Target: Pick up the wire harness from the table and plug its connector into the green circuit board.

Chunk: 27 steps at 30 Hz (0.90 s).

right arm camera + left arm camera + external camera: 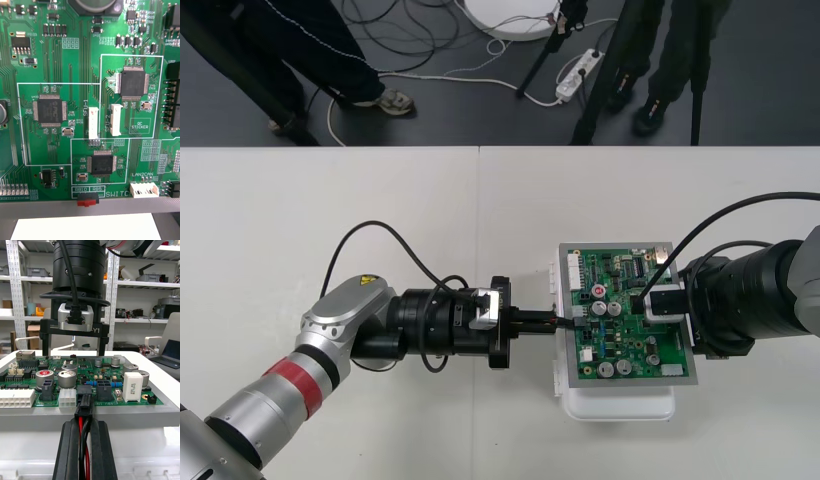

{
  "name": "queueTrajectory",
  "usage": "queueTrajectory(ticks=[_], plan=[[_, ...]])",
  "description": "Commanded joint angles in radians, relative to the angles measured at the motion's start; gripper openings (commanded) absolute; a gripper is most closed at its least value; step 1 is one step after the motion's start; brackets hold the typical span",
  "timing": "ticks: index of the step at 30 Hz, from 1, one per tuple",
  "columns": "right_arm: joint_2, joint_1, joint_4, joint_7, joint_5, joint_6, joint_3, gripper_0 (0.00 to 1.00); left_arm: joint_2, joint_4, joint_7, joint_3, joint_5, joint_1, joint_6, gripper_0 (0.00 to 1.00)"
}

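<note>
A green circuit board (620, 330) crowded with silver capacitors and white connectors sits right of centre in the front view. It lies inside a flat grey frame (688, 379), and both rest on a white plastic base (620, 405) that juts out below them on the plain light table (380, 200).

The left arm enters from the lower left corner. Its left gripper (555, 321) lies level just above the table, with its tips at the board's left edge. In the left wrist view its black fingers (69, 450) are pressed close together on the small wire harness. The thin red and black wires (83, 427) run up between them to the small black plug (84, 409). The plug's nose meets a black socket (84, 390) on the board's rim, just beside a white connector block (67, 397). How deep it sits there cannot be told.

The right arm comes in from the right edge of the front view. The right gripper (665, 303) stands just past the board's right edge. Seen from the left wrist, its two fingers are spread wide behind the board's far edge and hold nothing.

In the right wrist view, three square black chips lie on the board, and a red switch (87, 200) is on the edge beside the grey frame.
</note>
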State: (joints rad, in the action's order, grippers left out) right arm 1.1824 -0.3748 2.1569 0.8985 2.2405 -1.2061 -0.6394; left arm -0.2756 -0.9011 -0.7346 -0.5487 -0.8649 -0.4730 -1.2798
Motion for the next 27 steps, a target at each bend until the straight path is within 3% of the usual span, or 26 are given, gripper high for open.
queueTrajectory(ticks=[1,27], plan=[[-0.023,-0.032,0.024,0.028,0.005,0.019,-0.009,1.00,0.032,-0.009,-0.114,-0.019,0.004,-0.032,0.031,0.00],[-0.023,-0.032,0.024,0.030,-0.001,0.028,-0.008,1.00,0.038,-0.009,-0.123,-0.019,0.033,-0.032,0.031,0.00]])
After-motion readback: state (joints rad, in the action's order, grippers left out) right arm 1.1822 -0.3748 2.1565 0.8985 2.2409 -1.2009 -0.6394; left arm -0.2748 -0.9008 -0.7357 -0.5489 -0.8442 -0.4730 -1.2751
